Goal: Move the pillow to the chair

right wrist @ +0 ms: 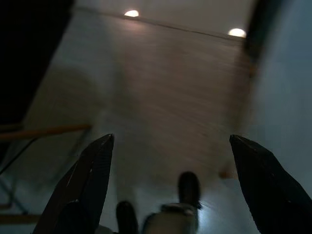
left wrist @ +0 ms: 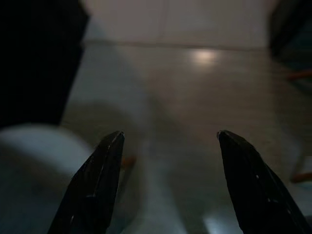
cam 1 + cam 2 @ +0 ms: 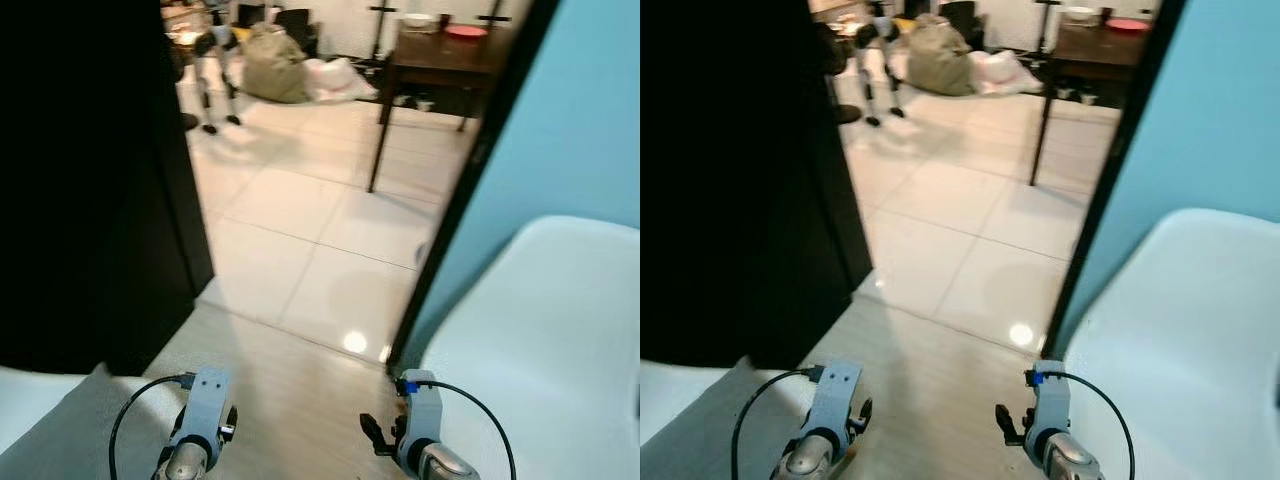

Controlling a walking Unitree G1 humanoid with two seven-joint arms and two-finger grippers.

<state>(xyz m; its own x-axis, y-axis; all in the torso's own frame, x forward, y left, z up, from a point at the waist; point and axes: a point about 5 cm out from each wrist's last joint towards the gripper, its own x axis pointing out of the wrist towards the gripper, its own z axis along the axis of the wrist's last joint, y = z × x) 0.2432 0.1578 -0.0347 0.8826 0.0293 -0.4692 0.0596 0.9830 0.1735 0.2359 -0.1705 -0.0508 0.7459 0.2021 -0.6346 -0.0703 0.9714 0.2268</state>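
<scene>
A grey pillow [image 3: 65,435] lies at the lower left on a white seat [image 3: 20,395], just left of my left arm [image 3: 200,425]. A white chair [image 3: 545,340] curves up at the right, beside my right arm [image 3: 420,430]. Both arms are held low over the wooden floor between the two seats. In the left wrist view my left gripper [image 2: 170,136] is open, its black fingers [image 2: 100,185] wide apart over the floor with nothing between them. My right gripper [image 1: 170,141] is open too, holding nothing above the floor.
A black panel [image 3: 90,180] stands at the left. A black door frame [image 3: 460,190] edges a blue wall [image 3: 570,120] at the right. Beyond the doorway lie pale tiles [image 3: 300,210], a dark wooden table [image 3: 440,55] and bags [image 3: 275,65] at the back.
</scene>
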